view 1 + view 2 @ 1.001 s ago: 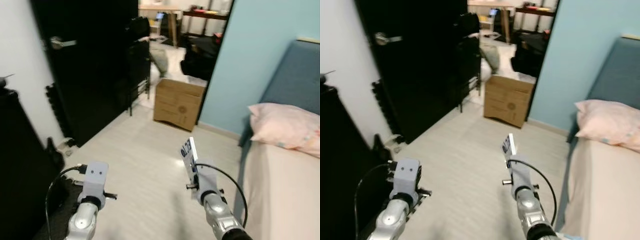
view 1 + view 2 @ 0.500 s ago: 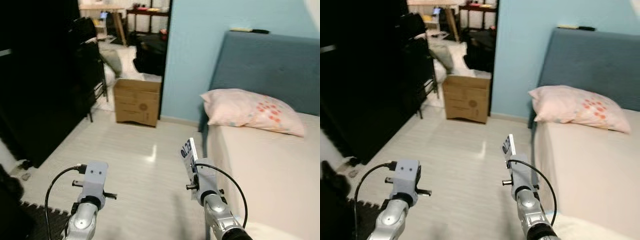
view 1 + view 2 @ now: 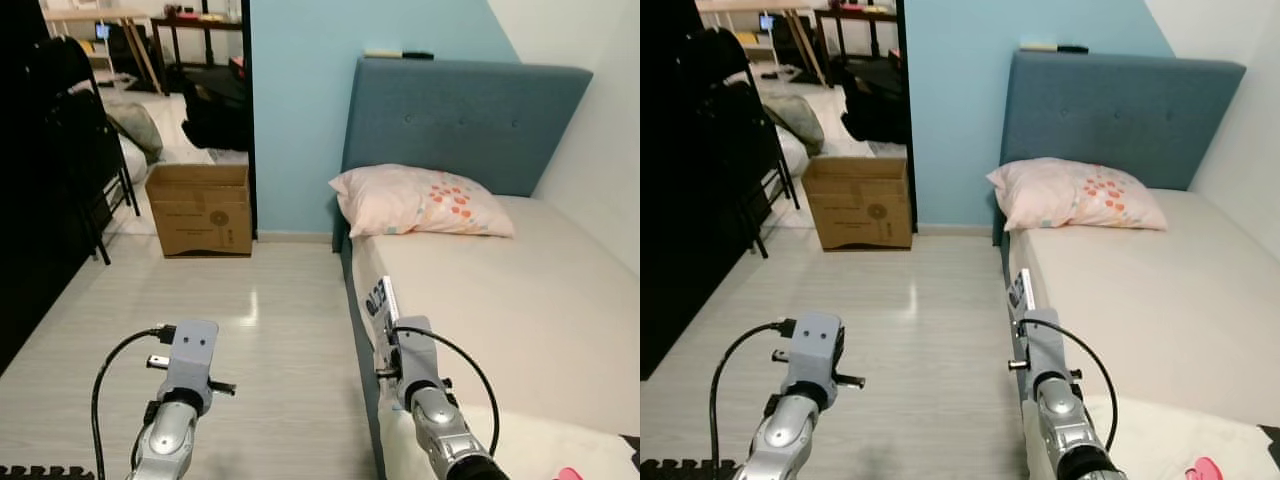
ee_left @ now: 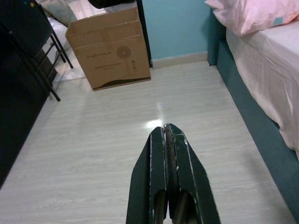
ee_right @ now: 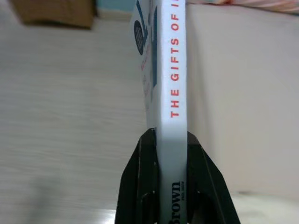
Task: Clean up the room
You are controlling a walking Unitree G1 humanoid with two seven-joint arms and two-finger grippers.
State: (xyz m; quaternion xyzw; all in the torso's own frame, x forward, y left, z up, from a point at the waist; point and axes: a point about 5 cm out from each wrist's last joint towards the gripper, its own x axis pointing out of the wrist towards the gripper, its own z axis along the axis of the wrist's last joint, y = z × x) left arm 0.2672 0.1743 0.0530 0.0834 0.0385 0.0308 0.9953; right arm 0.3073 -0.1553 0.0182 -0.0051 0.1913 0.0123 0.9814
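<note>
Right gripper (image 5: 170, 140) clamped tight on a thin white paperback book with red spine lettering (image 5: 172, 70), black fingers (image 5: 140, 177) pressing both covers near the lower end of the spine. Held upright above the wrist, long axis running up and away from the gripper, spine facing the wrist camera, just over the near edge of the beige-sheeted bed with a teal upholstered frame (image 3: 520, 300). Spine title cut off past "THE GIFTS OF I"; cover print on the book's side too oblique to read.

Left gripper (image 4: 168, 135) closed flat, fingers pressed together with nothing between, hovering over the pale wood-plank floor (image 3: 250, 300). Beyond it, a brown cardboard box (image 3: 200, 210) by the doorway. Pink pillow with orange dots (image 3: 420, 200) against the headboard. Small pink item at the bed's near corner, mostly cropped.
</note>
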